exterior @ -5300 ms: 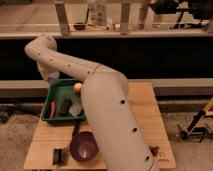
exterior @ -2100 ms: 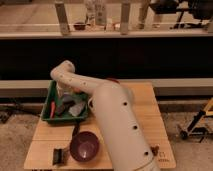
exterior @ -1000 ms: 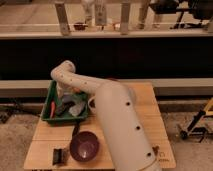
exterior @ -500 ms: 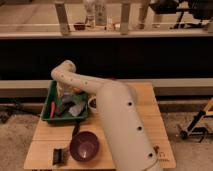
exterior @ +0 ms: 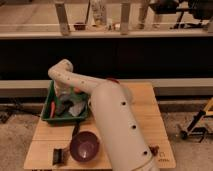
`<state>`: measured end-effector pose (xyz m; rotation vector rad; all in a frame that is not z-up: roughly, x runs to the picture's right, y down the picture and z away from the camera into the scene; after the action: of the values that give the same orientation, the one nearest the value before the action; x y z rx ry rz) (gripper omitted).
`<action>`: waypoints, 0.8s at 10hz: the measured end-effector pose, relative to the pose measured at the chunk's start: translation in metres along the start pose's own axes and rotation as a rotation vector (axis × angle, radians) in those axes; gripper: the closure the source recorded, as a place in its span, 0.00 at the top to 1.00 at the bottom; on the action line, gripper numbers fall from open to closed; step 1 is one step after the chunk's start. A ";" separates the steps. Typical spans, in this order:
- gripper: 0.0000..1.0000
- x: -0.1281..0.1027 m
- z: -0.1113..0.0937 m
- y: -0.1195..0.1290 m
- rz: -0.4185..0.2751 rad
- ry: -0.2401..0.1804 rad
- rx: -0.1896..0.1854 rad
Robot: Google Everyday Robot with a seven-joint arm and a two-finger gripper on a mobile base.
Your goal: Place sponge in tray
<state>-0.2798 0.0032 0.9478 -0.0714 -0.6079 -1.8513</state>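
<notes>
My gripper [exterior: 63, 100] is lowered inside the shallow rectangular green plastic tray [exterior: 62, 120], at the end of my pale beige arm [exterior: 117, 125]. The arm rises from the front right of the frame, bends at an elbow above the tray's rear edge and drops straight down into it. I cannot tell whether the gripper is spread or pressed together; it merges with the dark grey items around it. The tray sits at the rear left corner of the light wooden table [exterior: 145, 105]. Its contents are two greyish lumps [exterior: 77, 108] just beside the gripper, a slim orange-red object [exterior: 52, 107] along the left wall, and a small orange item [exterior: 78, 91] near the back. I cannot tell which of these is the sponge, but I am not holding it. A round dark purple bowl [exterior: 84, 146] stands in front of the tray, apart from it. A small dark block [exterior: 60, 155] lies to the bowl's left at the table's front edge. A thin dark object [exterior: 76, 131] lies between tray and bowl.
</notes>
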 end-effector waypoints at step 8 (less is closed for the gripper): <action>0.80 0.004 0.009 -0.012 -0.088 -0.021 0.024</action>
<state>-0.2941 0.0068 0.9525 -0.0488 -0.6571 -1.9303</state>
